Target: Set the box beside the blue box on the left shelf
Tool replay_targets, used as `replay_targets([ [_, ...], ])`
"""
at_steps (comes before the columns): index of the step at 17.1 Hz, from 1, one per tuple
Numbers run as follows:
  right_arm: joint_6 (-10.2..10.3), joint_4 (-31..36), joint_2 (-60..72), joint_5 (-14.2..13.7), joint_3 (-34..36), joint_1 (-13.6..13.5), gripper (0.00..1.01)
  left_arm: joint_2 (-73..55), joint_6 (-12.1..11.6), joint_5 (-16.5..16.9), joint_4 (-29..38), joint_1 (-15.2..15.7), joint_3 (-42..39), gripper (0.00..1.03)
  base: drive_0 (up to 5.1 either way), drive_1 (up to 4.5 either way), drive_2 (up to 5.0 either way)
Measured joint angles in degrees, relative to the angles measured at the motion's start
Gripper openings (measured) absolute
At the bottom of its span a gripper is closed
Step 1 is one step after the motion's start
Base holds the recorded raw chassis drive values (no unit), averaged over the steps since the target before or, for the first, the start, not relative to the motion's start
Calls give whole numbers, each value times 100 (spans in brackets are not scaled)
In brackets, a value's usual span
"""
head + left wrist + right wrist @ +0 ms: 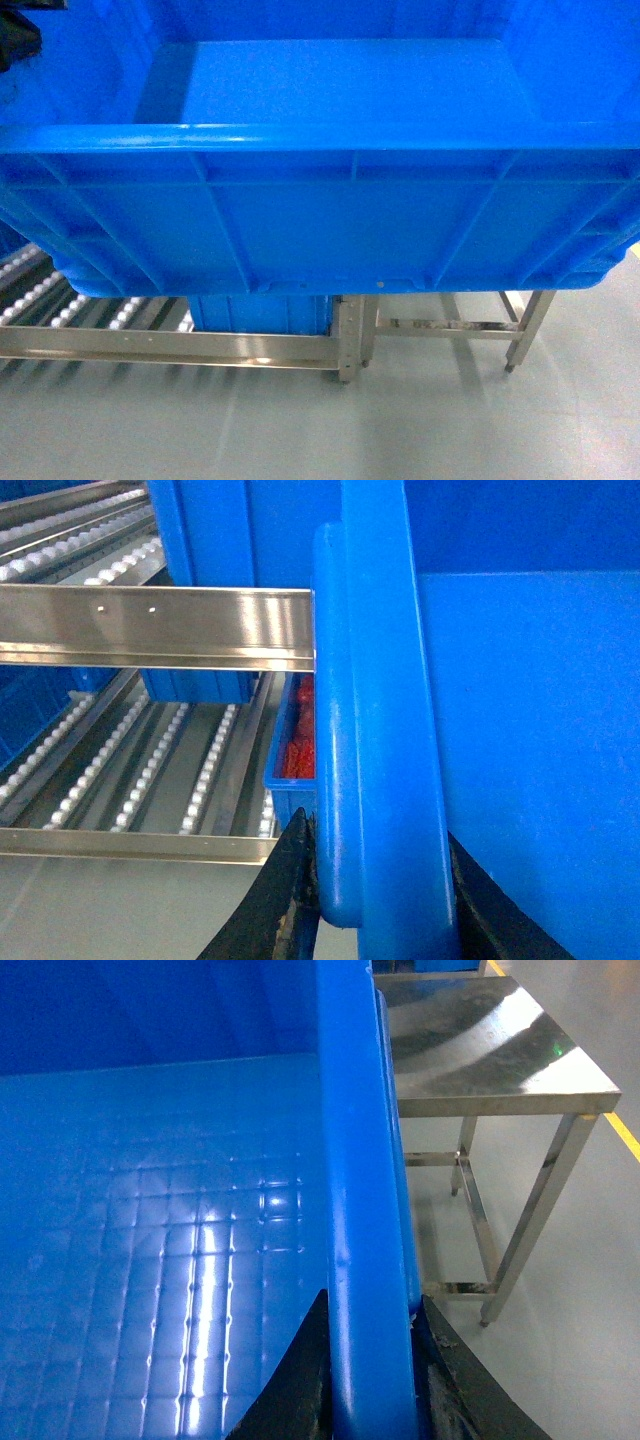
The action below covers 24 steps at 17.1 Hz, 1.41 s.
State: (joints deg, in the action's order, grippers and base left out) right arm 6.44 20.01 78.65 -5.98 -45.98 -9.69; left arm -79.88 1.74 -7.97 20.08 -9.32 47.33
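Note:
The box point(320, 215), a large bright blue ribbed crate, hangs in the air and fills most of the head view, hiding both grippers there. My left gripper point(385, 885) is shut on its left rim point(375, 730), one black finger point(285, 900) outside and one inside the wall. My right gripper point(372, 1365) is shut on the right rim point(355, 1160), and the crate's gridded floor point(180, 1260) is bare. Below the crate runs the left shelf point(40, 295) of white rollers, with another blue box point(262, 312) standing on it.
A steel front rail point(170, 345) edges the roller shelf. A steel table point(490, 1050) stands to the right of the crate over grey floor. In the left wrist view a small blue tray with red contents point(293, 750) sits on a lower roller deck point(150, 770).

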Motion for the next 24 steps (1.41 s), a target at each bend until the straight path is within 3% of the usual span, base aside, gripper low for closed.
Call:
replay_targets([
  [24, 2, 13, 0, 4, 0, -2, 14, 0, 0, 2, -9, 0, 0, 22, -503, 242, 242],
])
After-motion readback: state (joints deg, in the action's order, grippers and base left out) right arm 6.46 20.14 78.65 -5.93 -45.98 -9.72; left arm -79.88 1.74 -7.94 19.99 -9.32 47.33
